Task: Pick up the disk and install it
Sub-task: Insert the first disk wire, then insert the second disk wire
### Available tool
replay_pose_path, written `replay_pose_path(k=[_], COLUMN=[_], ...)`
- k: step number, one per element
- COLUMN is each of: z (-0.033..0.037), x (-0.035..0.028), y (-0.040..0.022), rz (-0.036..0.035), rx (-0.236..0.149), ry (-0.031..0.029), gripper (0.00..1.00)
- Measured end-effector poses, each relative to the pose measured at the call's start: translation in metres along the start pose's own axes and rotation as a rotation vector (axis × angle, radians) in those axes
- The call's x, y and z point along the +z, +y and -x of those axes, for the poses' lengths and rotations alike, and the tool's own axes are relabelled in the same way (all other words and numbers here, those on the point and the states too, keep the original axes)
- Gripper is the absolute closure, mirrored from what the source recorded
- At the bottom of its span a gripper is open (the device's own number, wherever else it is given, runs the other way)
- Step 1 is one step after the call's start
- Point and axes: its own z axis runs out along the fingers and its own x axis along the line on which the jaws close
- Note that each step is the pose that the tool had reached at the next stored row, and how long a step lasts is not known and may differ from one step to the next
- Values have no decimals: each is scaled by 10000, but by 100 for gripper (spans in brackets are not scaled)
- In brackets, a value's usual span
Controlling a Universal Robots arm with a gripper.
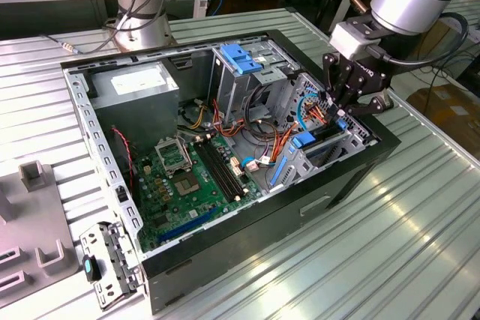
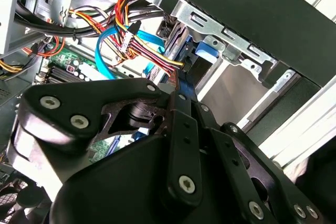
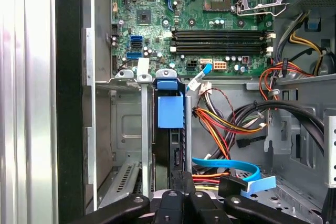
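Observation:
The disk (image 1: pixel 324 151) stands on edge in the grey drive bay (image 1: pixel 300 166) at the exterior view's right end of the open computer case (image 1: pixel 247 222). It is a dark slab with bright blue rails, and one blue end tab (image 3: pixel 170 109) faces the motherboard. My gripper (image 1: pixel 341 116) hangs over the bay from the right, with its black fingers (image 3: pixel 181 179) closed at the slab's end away from the motherboard. In the second wrist view the finger links (image 2: pixel 178 95) meet at the disk's blue-edged end (image 2: pixel 205 53).
A tall grey cage with a light-blue latch (image 1: pixel 240 58) rises beside the bay. Bundled cables (image 1: pixel 259 133) and a blue ribbon cable (image 3: pixel 231 165) crowd the space between them. The green motherboard (image 1: pixel 187 177) lies on the case floor. A grey fixture (image 1: pixel 34 215) sits on the table at the left.

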Motion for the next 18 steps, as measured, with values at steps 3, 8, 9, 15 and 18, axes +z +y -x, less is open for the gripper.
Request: replay_pose_path(k=[3, 8, 9, 15, 18], z=[0, 0, 0, 0, 0], x=[-4, -7, -8, -11, -10], y=[0, 0, 0, 29, 39], rz=[0, 0, 0, 0, 0], rx=[0, 0, 0, 0, -2], ry=[0, -1, 0, 0, 0], gripper=[89, 89, 89, 89, 89])
